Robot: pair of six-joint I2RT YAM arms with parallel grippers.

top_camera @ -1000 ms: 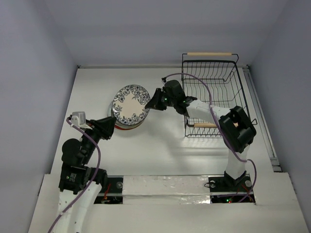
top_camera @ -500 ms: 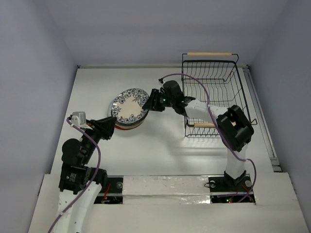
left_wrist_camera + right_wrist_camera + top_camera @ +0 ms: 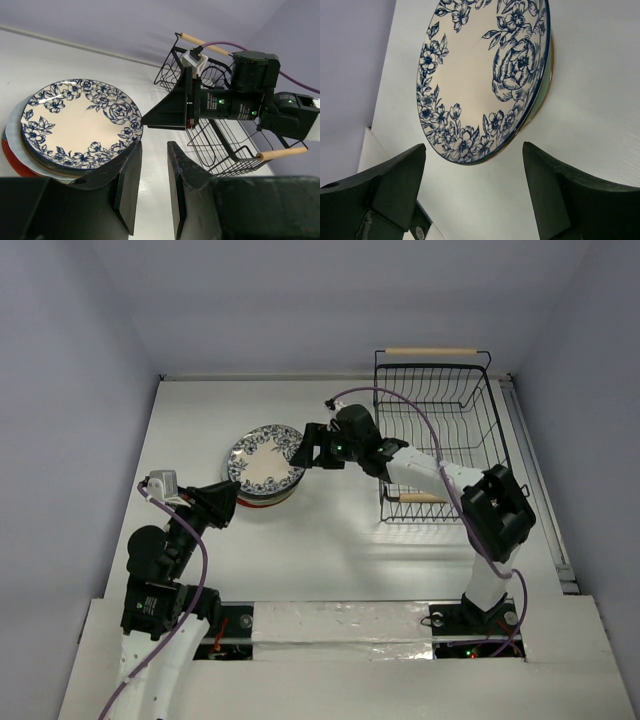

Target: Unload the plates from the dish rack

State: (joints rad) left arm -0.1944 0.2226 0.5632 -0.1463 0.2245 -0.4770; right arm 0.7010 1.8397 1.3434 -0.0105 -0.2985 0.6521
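Note:
The white plate with blue flowers (image 3: 266, 460) (image 3: 75, 120) (image 3: 480, 75) lies on top of a stack of plates left of centre. A white rim (image 3: 11, 122) and a red rim (image 3: 11, 159) show beneath it. My right gripper (image 3: 306, 446) (image 3: 474, 146) is open wide at the stack's right edge, one finger on each side of the top plate's rim and neither touching it. My left gripper (image 3: 224, 502) (image 3: 154, 147) hovers at the stack's near left, its jaws a narrow gap apart with nothing between them. The black wire dish rack (image 3: 440, 430) (image 3: 225, 145) stands at the right and holds no plates.
The rack's wooden handles (image 3: 432, 351) (image 3: 421, 497) lie at its far and near ends. My right arm (image 3: 420, 465) stretches across the rack's near half, trailing a purple cable (image 3: 400, 400). Walls close the table on the left, back and right.
My right gripper has opened wide and let go of the blue-flowered plate. The plate has sunk from a tilt to lie flat on the stack. The left arm has not moved.

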